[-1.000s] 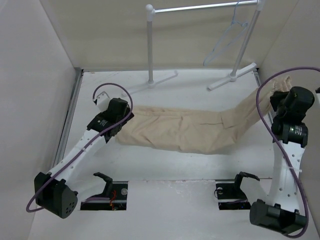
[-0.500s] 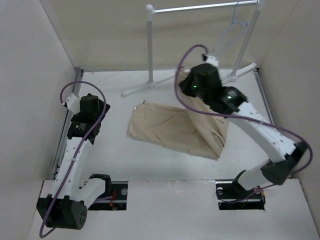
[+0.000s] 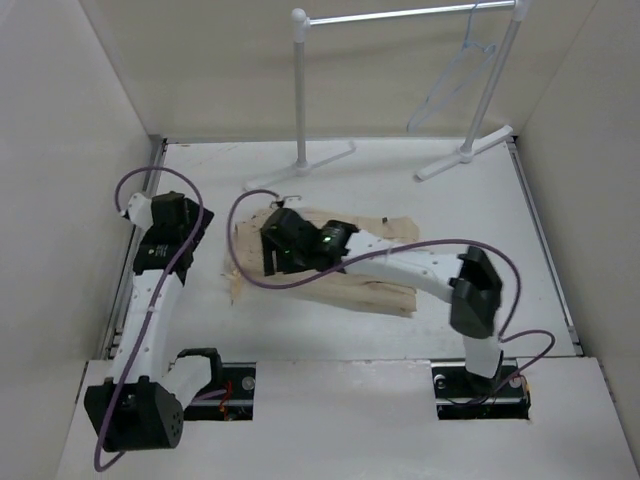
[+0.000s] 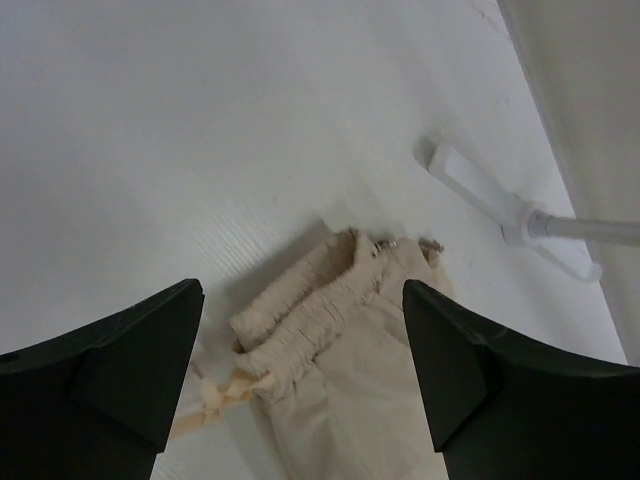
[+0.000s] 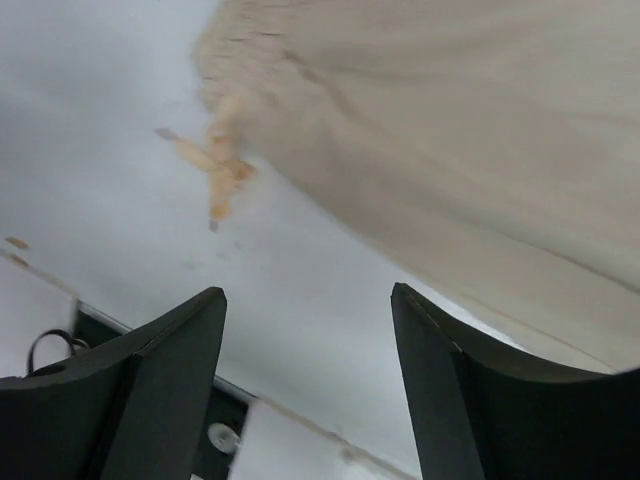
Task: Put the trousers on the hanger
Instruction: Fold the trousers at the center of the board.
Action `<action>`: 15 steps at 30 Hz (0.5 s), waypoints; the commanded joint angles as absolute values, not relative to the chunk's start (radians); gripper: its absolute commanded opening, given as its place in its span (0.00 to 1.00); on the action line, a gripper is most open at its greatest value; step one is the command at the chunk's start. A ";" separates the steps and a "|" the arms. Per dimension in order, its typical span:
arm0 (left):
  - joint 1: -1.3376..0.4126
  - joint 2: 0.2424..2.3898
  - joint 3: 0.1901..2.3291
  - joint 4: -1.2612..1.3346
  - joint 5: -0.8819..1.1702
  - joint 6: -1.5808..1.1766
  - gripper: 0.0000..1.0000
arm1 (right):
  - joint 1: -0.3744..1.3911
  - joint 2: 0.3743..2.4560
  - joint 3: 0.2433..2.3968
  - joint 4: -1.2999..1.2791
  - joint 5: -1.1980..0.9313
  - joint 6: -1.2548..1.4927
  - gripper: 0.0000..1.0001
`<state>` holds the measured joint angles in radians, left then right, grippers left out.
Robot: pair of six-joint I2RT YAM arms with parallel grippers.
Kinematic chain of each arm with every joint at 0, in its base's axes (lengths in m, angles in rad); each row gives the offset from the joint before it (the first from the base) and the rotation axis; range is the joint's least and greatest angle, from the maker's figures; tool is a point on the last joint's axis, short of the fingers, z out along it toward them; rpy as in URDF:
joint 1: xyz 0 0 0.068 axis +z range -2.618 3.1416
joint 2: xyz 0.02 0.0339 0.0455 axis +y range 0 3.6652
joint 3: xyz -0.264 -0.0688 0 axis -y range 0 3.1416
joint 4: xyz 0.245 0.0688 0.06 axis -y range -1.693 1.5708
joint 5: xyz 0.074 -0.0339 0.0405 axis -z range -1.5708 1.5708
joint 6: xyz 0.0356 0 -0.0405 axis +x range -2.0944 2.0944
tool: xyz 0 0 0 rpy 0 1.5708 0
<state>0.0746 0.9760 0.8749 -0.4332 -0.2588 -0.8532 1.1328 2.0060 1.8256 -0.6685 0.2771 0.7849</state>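
Note:
The beige trousers [image 3: 390,295] lie folded in a flat pile at the middle of the table. Their gathered waistband [image 4: 320,300] and drawstring [image 5: 225,170] show in the wrist views. My right gripper [image 3: 268,255] reaches across over the pile's left part, open, with only bare table between its fingers [image 5: 308,290]. Just past the pile's left edge my left gripper [image 3: 195,215] hovers open and empty, and the waistband shows below its fingers [image 4: 302,290]. The pale hanger [image 3: 455,75] hangs on the rail at the back right, away from both grippers.
A white tube rack [image 3: 300,90] stands at the back, with feet on the table [image 3: 300,165] and one foot in the left wrist view [image 4: 480,190]. Walls close in on the left, right and back. Two dark base cut-outs [image 3: 215,385] sit at the near edge.
The right arm swung from the back right across to the pile's left side and its jaws opened, letting go of the cloth. The trousers now lie in a more compact fold. The left arm moved a little to the left.

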 commanded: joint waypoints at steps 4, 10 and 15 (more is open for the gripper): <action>-0.250 1.179 0.940 -0.301 -0.267 -0.836 0.78 | 0.854 1.430 1.340 -0.513 0.246 0.773 0.60; -0.448 1.471 1.090 -0.230 -0.236 -0.769 0.73 | 0.619 1.159 0.930 -0.529 0.164 0.828 0.16; -0.521 1.641 1.239 -0.232 -0.195 -0.707 0.67 | 0.539 1.120 0.805 -0.514 0.086 0.833 0.23</action>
